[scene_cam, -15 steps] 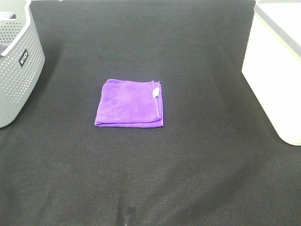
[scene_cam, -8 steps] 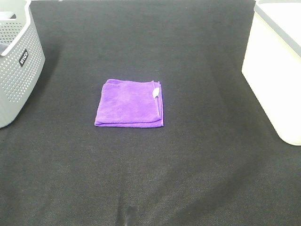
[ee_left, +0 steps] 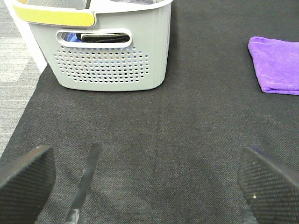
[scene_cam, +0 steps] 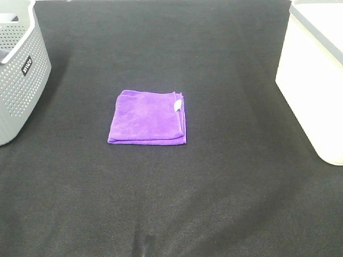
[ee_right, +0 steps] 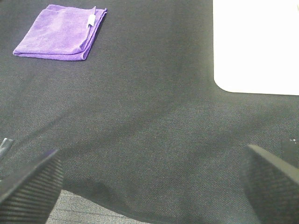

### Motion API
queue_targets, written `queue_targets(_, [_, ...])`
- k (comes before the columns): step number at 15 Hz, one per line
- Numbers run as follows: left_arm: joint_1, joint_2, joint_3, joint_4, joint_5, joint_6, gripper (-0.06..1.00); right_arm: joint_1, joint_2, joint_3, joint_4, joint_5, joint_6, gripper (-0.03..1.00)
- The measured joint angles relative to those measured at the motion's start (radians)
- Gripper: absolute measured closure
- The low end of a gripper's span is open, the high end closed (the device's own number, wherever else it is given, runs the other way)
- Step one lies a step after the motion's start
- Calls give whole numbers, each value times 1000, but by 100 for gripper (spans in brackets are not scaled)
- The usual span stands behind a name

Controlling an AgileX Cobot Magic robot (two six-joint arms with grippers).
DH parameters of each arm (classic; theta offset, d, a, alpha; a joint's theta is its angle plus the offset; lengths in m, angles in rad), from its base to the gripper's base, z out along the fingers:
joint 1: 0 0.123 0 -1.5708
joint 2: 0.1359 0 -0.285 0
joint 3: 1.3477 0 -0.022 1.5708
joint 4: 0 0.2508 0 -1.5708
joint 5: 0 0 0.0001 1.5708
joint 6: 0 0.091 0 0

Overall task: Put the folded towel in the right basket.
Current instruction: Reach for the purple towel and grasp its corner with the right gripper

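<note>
A folded purple towel with a small white tag lies flat in the middle of the black table. It also shows in the left wrist view and in the right wrist view. The right basket is white and stands at the table's right edge; it also shows in the right wrist view. My left gripper is open and empty, well short of the towel, near the grey basket. My right gripper is open and empty near the table's front edge. Neither arm shows in the exterior high view.
A grey perforated basket stands at the table's left edge; in the left wrist view it holds dark items. The black cloth table ends at a front edge seen in the right wrist view.
</note>
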Motion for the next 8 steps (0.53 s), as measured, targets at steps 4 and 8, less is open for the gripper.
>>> queue_targets(4, [0,0,0,0,0,0,-4,0,0,0,0,0,0,-1])
queue_targets(8, [0,0,0,0,0,0,-4,0,0,0,0,0,0,-1])
